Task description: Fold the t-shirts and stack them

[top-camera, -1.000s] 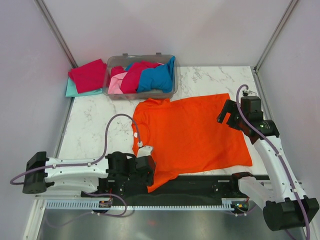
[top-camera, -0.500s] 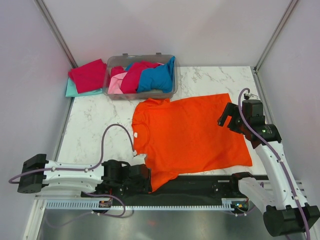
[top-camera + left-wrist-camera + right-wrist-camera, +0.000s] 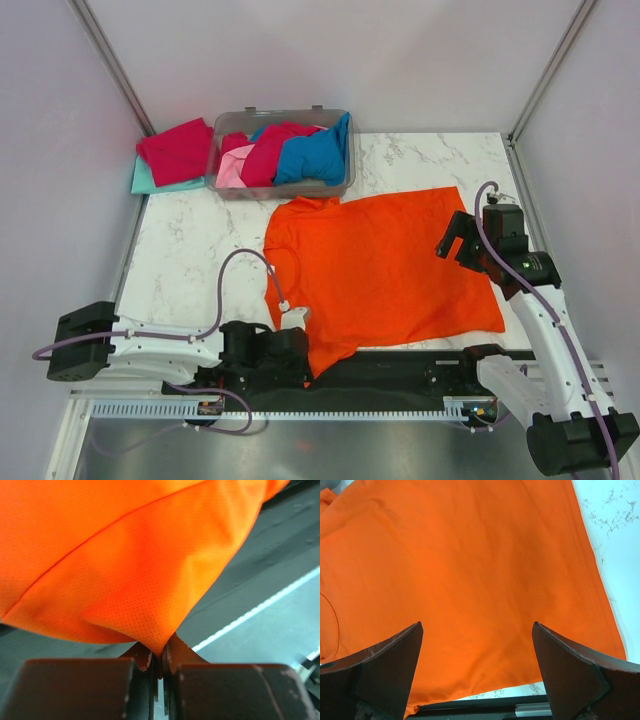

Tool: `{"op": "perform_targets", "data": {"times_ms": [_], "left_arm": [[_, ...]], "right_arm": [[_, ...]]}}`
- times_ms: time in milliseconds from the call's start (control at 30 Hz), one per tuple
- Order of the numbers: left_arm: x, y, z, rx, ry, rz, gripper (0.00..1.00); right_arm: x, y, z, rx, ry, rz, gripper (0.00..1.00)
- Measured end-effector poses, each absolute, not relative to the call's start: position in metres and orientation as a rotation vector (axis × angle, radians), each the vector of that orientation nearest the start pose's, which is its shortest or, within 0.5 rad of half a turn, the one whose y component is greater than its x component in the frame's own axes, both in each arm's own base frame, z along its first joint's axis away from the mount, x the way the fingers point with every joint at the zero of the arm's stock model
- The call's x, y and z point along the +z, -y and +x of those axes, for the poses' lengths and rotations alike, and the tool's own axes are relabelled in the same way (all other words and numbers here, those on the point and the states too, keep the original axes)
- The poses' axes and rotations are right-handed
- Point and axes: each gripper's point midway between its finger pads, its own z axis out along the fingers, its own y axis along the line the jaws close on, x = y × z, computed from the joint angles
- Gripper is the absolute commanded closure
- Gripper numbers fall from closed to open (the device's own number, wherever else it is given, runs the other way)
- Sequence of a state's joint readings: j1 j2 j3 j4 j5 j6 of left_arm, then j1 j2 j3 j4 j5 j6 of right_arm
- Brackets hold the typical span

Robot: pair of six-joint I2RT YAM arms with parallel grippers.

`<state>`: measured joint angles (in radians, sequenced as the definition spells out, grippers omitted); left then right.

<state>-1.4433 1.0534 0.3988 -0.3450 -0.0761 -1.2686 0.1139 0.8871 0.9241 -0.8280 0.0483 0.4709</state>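
**Left gripper pinches the orange shirt; right gripper is spread above it**

Left gripper (image 3: 160,656) is clamped shut on a fold of the orange t-shirt (image 3: 380,270). In the left wrist view we see the cloth drawn to a point between the two pressed fingers. From above, we place this grip at the shirt's near-left corner, where the fabric runs onto the black mat (image 3: 400,368) along the table's near edge. The right gripper (image 3: 476,630) stands with its jaws wide apart over the shirt's right side and holds nothing. Its fingertips do not touch the cloth.

The orange t-shirt lies spread flat on a white marble-patterned table (image 3: 190,250), its collar towards the left. Plain pale walls close the table in on three sides, with a slanted metal post (image 3: 110,65) in each far corner. Purple cables (image 3: 235,262) trail along both arms.

At the far-left of the table we see one clear grey bin (image 3: 250,190). It holds a heap of shirts: a crimson shirt (image 3: 268,150), a blue shirt (image 3: 315,155) and a pink shirt (image 3: 235,168). Just beside the bin, on its left, a folded crimson shirt (image 3: 175,150) rests on a teal shirt (image 3: 145,182).

We count six shirts in all: one orange, two crimson, one blue, one pink, one teal. We also count two arms, two grippers and one bin.
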Motion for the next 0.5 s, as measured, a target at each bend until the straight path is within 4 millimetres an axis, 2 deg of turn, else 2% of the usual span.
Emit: {"op": "perform_targets", "data": {"times_ms": [133,233,300,367,433,500], "left_arm": [[0.038,0.256,0.008,-0.858,-2.791,0.211,0.98],[0.07,0.265,0.023,-0.883,-2.717,0.186,0.98],[0.102,0.275,0.044,-0.925,-2.641,0.151,0.98],[0.124,0.277,0.074,-0.946,-2.573,0.096,0.98],[0.134,0.27,0.105,-0.926,-2.526,0.031,0.98],[0.133,0.256,0.132,-0.861,-2.502,-0.012,0.98]], "right_arm": [[0.177,-0.035,0.239,0.206,-2.331,0.466,0.02],[0.167,-0.032,0.233,0.207,-2.318,0.545,0.02],[0.154,-0.031,0.226,0.216,-2.306,0.633,0.02],[0.138,-0.028,0.216,0.215,-2.3,0.725,0.02],[0.126,-0.02,0.209,0.162,-2.29,0.813,0.02],[0.118,-0.005,0.202,0.067,-2.263,0.911,0.02]]}}
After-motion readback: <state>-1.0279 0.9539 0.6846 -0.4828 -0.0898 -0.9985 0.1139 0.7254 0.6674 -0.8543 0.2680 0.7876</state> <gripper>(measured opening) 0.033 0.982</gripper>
